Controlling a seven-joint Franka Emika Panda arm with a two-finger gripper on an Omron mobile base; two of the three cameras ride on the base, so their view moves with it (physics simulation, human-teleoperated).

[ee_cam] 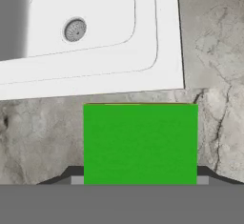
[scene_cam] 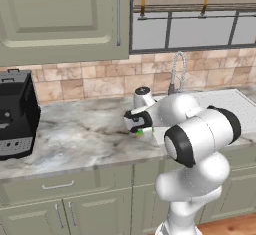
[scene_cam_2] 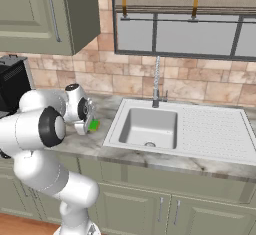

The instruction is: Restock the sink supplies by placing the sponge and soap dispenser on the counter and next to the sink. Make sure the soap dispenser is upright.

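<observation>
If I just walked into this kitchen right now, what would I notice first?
Probably the big white robot arm bending over the marble counter, with a bright green sponge between its gripper fingers, just left of the sink. Next you'd spot the black coffee machine at the counter's far left and the tall spring-neck faucet behind the basin.

Arm bent forward, elbow raised, wrist turned down; gripper (ee_cam: 140,180) closed around sponge (ee_cam: 140,143), above counter (ee_cam: 214,51).
</observation>
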